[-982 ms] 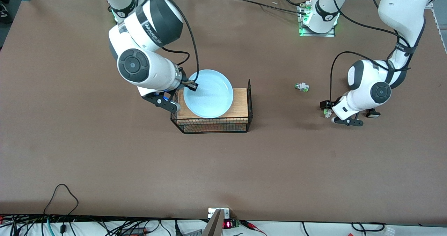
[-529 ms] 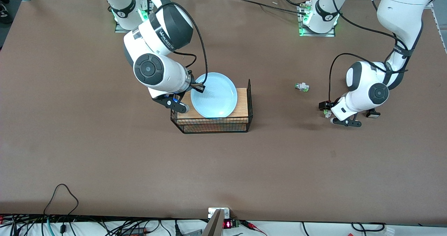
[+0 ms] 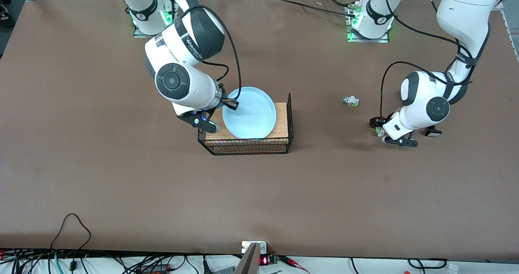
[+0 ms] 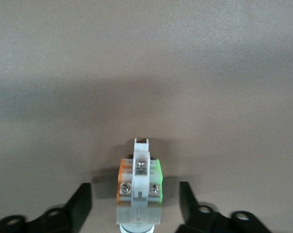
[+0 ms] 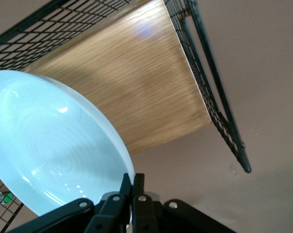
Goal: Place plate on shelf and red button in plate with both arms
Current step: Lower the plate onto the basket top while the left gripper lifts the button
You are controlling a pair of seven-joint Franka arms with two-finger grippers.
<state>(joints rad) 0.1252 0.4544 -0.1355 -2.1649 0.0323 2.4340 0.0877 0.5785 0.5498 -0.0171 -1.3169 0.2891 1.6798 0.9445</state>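
Observation:
The pale blue plate (image 3: 250, 114) hangs tilted over the wire basket (image 3: 248, 146), and my right gripper (image 3: 232, 102) is shut on its rim. In the right wrist view the right gripper (image 5: 132, 187) pinches the edge of the plate (image 5: 54, 145). My left gripper (image 3: 378, 128) is down at the table toward the left arm's end, open. The left gripper (image 4: 135, 201) straddles a small white part with orange and green sides (image 4: 139, 179), with a gap on each side. I take this part (image 3: 380, 131) for the red button; its cap end is hidden.
The basket holds a wooden board (image 3: 282, 120), and one wire wall (image 3: 290, 108) stands taller than the rest. A second small white-and-green part (image 3: 350, 101) lies on the table between the basket and the left gripper. Cables run along the table edge nearest the front camera.
The right arm carried the plate a little toward the left arm's end, farther over the basket. The left gripper's fingers have narrowed around the small part.

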